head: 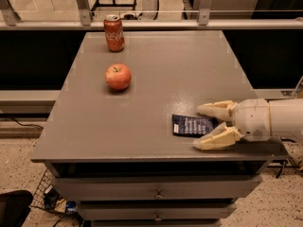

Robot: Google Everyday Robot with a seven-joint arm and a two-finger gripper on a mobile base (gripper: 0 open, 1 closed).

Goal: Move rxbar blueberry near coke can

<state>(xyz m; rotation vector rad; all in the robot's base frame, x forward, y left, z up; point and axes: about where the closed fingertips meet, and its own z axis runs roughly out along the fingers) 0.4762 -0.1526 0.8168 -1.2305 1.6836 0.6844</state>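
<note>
The rxbar blueberry (191,125), a flat dark navy wrapper with pale lettering, lies on the grey table (156,84) near its front right edge. My gripper (202,127) reaches in from the right at table height. Its two cream fingers are spread, one behind the bar's right end and one in front of it, around the bar but not closed on it. The coke can (114,33), red with a silver top, stands upright at the table's far left, well away from the bar.
A red-orange apple (118,76) sits on the table between the can and the bar, left of centre. A metal railing (151,24) runs behind the table's far edge. Drawers are below the front edge.
</note>
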